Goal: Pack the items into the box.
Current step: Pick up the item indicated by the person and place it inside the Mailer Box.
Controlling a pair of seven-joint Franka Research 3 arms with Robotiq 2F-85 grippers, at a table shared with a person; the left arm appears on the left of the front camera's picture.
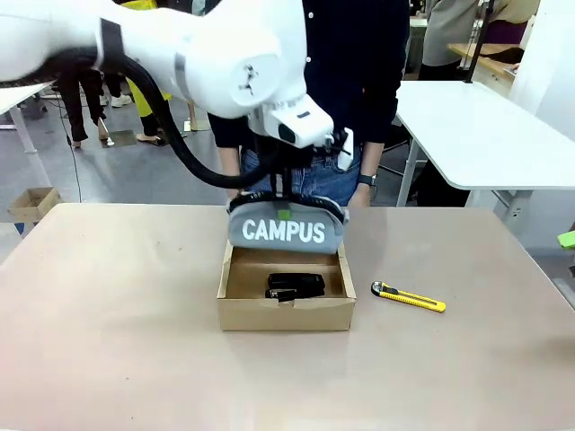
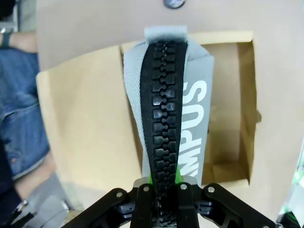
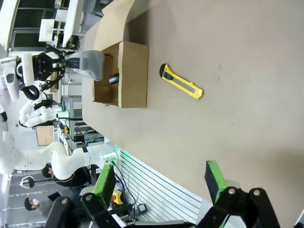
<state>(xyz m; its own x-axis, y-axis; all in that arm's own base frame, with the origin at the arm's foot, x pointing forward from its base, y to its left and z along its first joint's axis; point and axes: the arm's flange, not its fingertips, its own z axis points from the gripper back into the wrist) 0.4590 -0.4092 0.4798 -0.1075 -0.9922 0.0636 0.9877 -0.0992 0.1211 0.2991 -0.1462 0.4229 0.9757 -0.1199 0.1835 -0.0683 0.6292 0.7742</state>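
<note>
Box (image 1: 286, 316) in the front view sits open mid-table (image 1: 108, 341) with the stapler (image 1: 295, 286) already inside. The left gripper (image 1: 284, 210) holds the pouch (image 1: 284, 231) upright over the far edge, and the knife (image 1: 409, 297) lies on the table to the right, not yet packed.

In the left wrist view the jaws pinch the pouch's zip, with the box below.

In the right wrist view the right gripper (image 3: 160, 176) stands open and empty, well apart from the knife.

One item of three looks done.

I face a matte beige tabletop (image 1: 108, 359). Across it from me stands a person in a dark top and blue jeans (image 1: 359, 63). Behind, a white table (image 1: 485, 135); a small brown carton (image 1: 32, 203) sits on the floor.
</note>
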